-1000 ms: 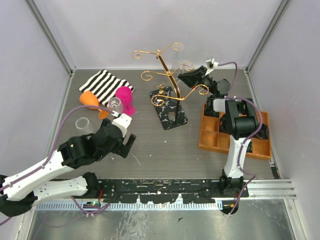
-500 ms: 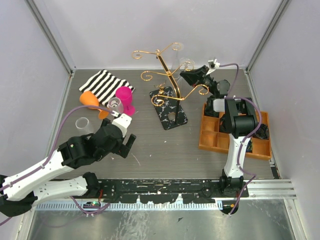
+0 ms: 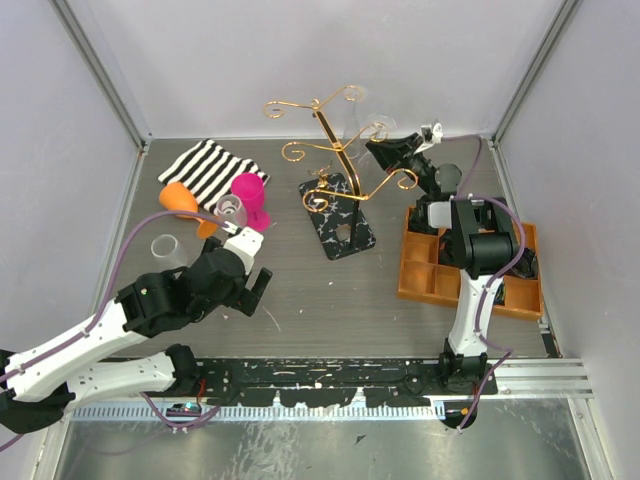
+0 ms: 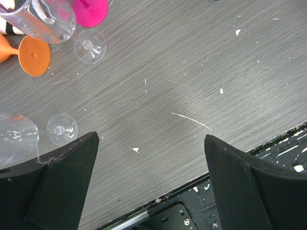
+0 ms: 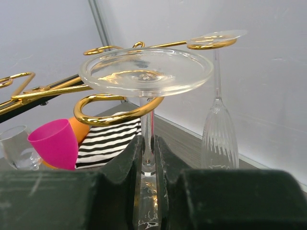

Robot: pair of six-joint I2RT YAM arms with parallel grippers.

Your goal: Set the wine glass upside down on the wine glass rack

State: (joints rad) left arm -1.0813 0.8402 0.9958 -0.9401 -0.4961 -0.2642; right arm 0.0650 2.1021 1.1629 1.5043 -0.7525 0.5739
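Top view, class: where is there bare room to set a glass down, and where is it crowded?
Bare tabletop lies between the rack base and the black front rail, and between that base and the orange tray. Back-left is crowded: striped cloth, pink glass, orange glass, clear glasses.

Left hand (image 4: 151, 165) hangs low, spread wide; right hand (image 5: 148, 151) reaches far, pinched narrow.
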